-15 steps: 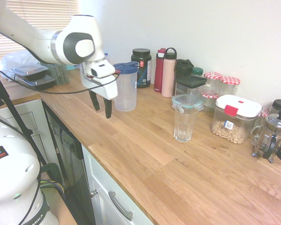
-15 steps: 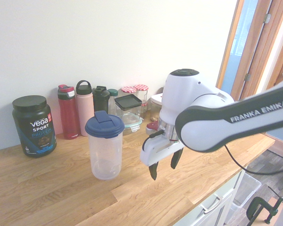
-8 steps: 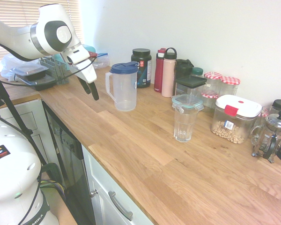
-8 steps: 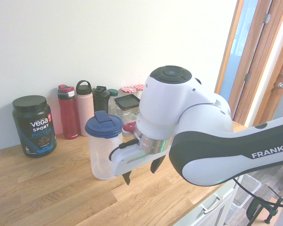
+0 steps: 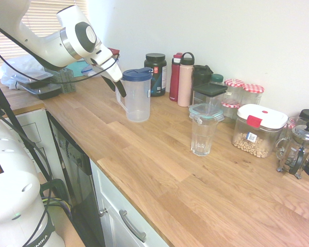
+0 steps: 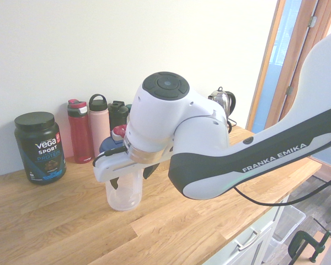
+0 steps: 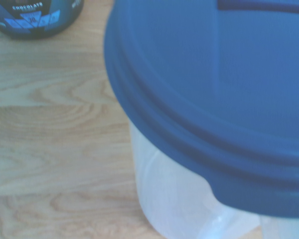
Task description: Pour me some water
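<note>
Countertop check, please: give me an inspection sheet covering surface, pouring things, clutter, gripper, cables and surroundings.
Surface: wooden countertop, no spill seen
Job's things: pitcher upright, blue lid on; drinking glass upright; water not discernible in either
Clutter: black tub, red bottle, pink bottle, white-lidded container and coffee press
Gripper: open, at the pitcher; contact unclear
Cables: apart from the rig's, nothing seen for certain
Surroundings: pale wall, window blinds

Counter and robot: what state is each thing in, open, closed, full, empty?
gripper: open, at the pitcher
pitcher: upright, blue lid on
drinking glass: upright, uncovered
snack container: lid on, partly filled
protein tub: upright, closed
pink bottle: upright, capped
</note>
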You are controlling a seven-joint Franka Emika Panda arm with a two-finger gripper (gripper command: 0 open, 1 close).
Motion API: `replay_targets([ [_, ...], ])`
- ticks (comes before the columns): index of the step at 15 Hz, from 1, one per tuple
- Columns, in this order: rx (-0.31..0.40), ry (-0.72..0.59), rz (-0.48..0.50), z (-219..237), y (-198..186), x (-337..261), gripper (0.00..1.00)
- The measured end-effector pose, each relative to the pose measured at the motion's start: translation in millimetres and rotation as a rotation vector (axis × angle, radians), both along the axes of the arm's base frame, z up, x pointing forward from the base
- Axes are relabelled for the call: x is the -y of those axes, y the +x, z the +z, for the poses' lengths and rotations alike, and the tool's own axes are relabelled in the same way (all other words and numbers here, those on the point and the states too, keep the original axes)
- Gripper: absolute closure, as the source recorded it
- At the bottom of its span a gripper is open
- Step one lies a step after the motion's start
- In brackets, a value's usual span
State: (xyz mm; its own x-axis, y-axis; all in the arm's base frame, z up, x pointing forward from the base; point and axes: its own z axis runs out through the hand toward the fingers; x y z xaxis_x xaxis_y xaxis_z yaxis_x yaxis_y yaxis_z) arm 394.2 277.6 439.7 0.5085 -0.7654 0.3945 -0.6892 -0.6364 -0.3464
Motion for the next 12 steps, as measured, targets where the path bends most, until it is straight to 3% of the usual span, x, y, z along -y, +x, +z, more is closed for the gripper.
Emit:
replay_targets([
  [12, 0.007, 0.018, -0.017, -8, 23, 19, 1.00],
])
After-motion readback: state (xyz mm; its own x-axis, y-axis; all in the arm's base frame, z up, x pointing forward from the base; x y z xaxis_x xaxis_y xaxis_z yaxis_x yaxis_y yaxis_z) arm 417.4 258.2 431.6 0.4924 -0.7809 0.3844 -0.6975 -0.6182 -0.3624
